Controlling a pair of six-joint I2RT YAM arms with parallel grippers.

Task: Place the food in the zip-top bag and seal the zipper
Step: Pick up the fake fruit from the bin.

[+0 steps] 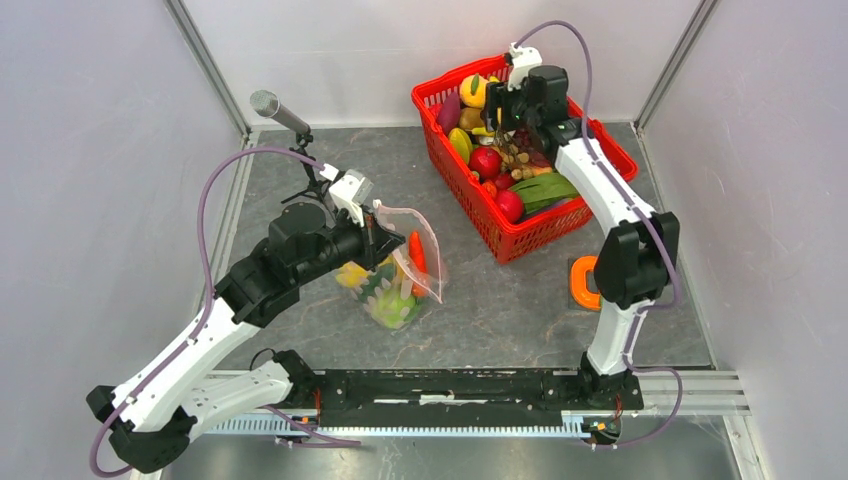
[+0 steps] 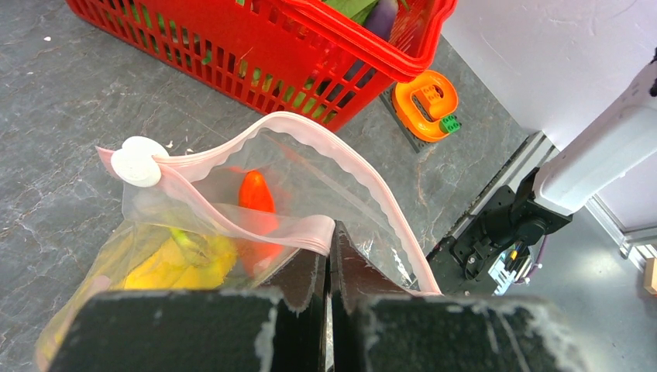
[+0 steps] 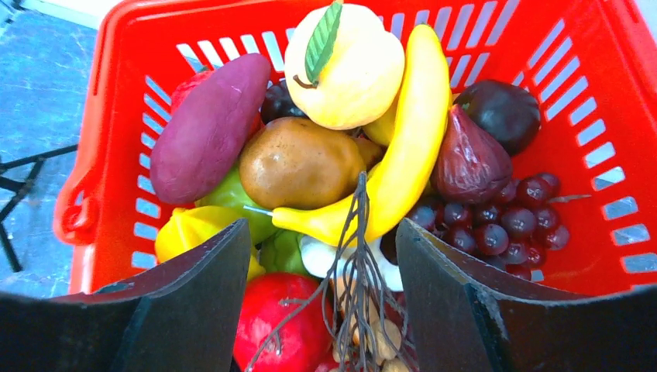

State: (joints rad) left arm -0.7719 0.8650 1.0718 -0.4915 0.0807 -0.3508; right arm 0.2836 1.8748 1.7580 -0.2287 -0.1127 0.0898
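Pink zipper (image 2: pixel 271 223) pinched in my left gripper (image 2: pixel 329 242); my right gripper (image 3: pixel 321 232) hangs open, holding nothing, above food (image 3: pixel 298 159) in the red basket (image 3: pixel 116 93).

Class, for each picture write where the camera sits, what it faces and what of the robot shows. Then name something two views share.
Top external: above and behind the robot, looking down on the table; left arm and right arm both show.
Left wrist: on the left arm, facing the bag, pinched by the shut left gripper.
Right wrist: on the right arm, looking down through the open right gripper into the basket.
Shared: the basket appears in all three.
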